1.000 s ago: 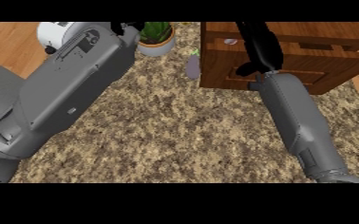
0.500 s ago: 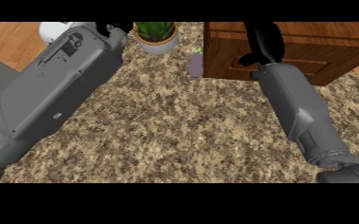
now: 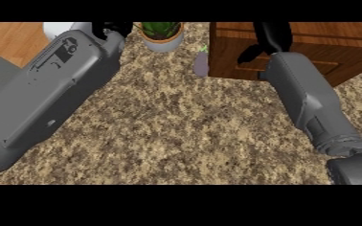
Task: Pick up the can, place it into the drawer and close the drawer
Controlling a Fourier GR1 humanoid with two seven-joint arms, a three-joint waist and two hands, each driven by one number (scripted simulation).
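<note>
The right robot hand is at the far right, up against the face of the wooden drawer unit, its black fingers pointing away from the robot and lying along the wood near the top edge. A thumb curls down to the left. Whether the fingers are hooked on a drawer front or only resting on it I cannot tell; I see nothing held in them.

I cannot find the can anywhere. It may be inside the drawer, behind the right robot hand or forearm, or out of view; nothing here settles it. So which way it lies from either hand stays unknown.

What does show is a small purple eggplant lying on its side on the speckled counter, just beside the left side of the drawer unit, its long axis running near to far. The right robot hand is clearly the nearer one to it, with the eggplant to its left.

The left robot hand is at the far left, mostly hidden by its big grey forearm; only dark fingers show near a white object, and their opening I cannot read. A potted plant sits between the two hands at the far edge.

My guess is that the move in hand concerns the drawer front, worked by the right side.
</note>
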